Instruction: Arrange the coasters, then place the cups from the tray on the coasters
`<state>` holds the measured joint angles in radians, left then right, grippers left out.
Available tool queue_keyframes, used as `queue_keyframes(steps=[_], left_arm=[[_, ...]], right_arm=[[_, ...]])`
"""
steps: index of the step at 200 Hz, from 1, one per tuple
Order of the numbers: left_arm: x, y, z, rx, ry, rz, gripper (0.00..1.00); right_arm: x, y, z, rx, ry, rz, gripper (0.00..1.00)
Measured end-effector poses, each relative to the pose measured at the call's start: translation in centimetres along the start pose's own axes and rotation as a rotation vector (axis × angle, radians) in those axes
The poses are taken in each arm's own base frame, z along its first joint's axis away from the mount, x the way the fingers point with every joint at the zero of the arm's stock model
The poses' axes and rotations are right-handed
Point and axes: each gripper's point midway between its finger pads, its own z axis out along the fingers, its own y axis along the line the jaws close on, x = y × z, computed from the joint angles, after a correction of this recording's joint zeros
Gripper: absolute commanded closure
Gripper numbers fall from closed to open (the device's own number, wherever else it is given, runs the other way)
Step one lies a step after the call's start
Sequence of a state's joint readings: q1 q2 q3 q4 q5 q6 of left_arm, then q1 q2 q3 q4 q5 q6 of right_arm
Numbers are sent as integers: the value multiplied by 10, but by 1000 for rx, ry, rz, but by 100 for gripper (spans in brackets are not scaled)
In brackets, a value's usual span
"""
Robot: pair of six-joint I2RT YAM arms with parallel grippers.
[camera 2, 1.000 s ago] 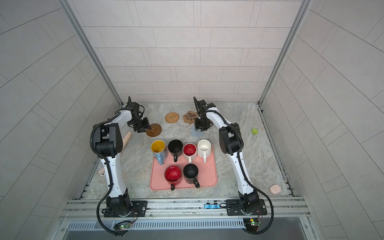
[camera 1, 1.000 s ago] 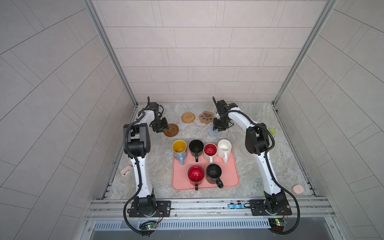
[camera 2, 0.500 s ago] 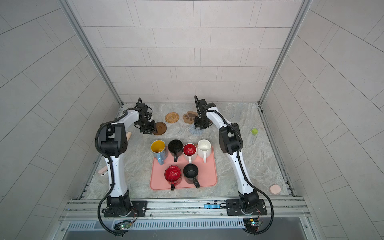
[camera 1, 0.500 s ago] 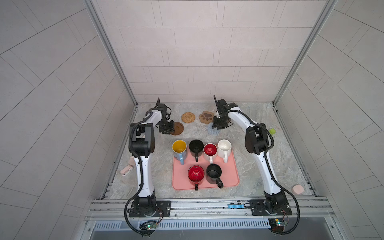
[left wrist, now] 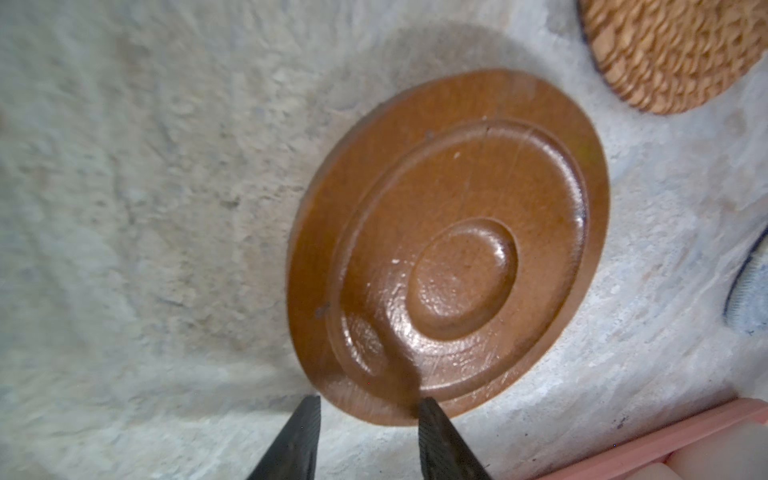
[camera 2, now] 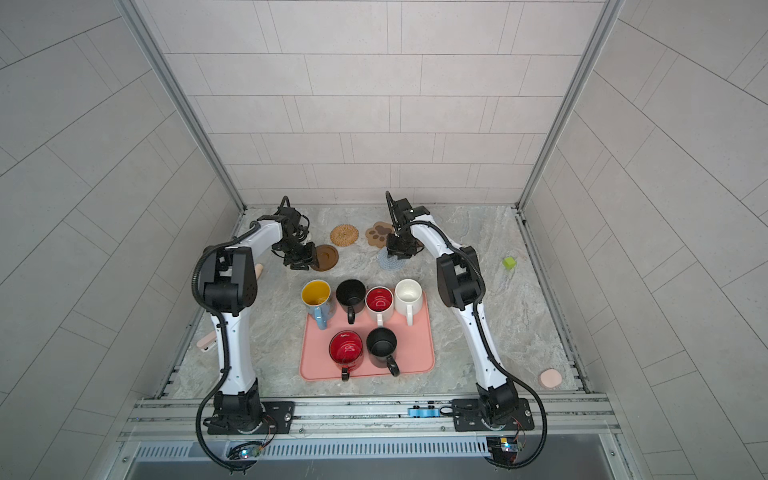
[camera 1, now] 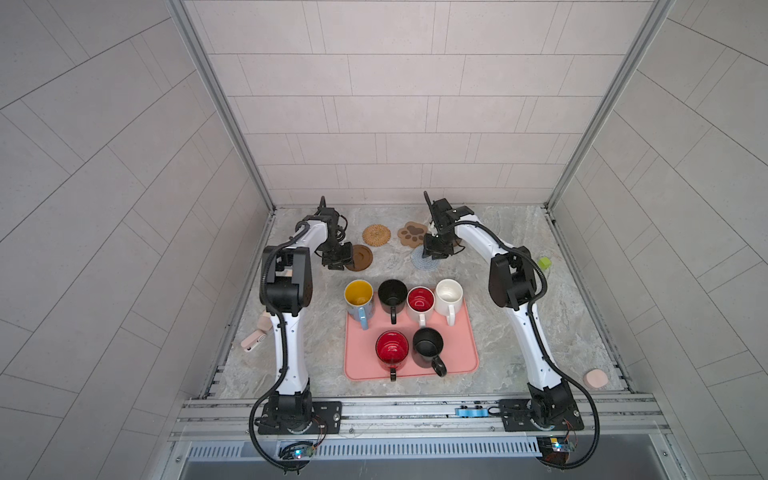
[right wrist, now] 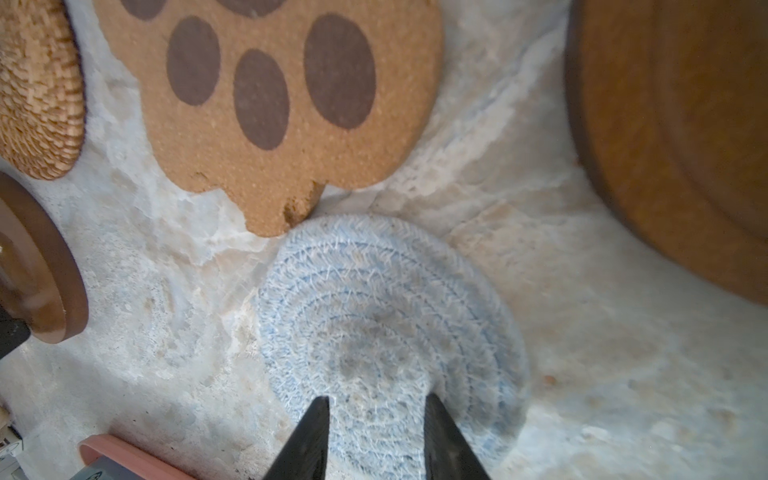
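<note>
In both top views my left gripper [camera 1: 340,261] stands at the near-left rim of a dark brown wooden disc coaster [camera 1: 360,257]. In the left wrist view its jaws [left wrist: 368,405] are open, one fingertip [left wrist: 428,409] on the disc's rim [left wrist: 449,249] and the other on bare table. My right gripper [right wrist: 376,403] is open, with both tips over the grey-blue crochet coaster [right wrist: 386,332] [camera 1: 424,262]. The rattan coaster [camera 1: 376,235] and paw coaster [camera 1: 412,234] lie behind. A second brown disc [right wrist: 685,145] shows only in the right wrist view. Several cups [camera 1: 392,293] stand on the pink tray [camera 1: 461,357].
A green block [camera 1: 544,262] lies right of the right arm. A pale pink puck [camera 1: 595,379] sits at the near right corner. Small pinkish objects [camera 1: 253,340] lie by the left wall. The light blue cup [camera 1: 359,296] stands at the tray's far left corner.
My left gripper has slid right with the brown disc, bringing it closer to the rattan coaster. The right gripper has hardly moved over the grey-blue coaster.
</note>
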<state>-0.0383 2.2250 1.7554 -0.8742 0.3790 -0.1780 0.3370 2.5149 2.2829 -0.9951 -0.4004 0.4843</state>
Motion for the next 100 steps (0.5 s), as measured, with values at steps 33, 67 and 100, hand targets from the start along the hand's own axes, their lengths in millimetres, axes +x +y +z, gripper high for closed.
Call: queue_keyframes(steps=[33, 67, 100], left_arm=[[-21, 4, -17, 7, -71, -44, 51], [-42, 13, -29, 31, -149, -125, 49], [-60, 14, -39, 55, -202, -152, 46]], right_arm=[[10, 6, 2, 1, 22, -28, 60], [20, 14, 3, -6, 46, -47, 60], [22, 15, 4, -13, 51, -49, 60]])
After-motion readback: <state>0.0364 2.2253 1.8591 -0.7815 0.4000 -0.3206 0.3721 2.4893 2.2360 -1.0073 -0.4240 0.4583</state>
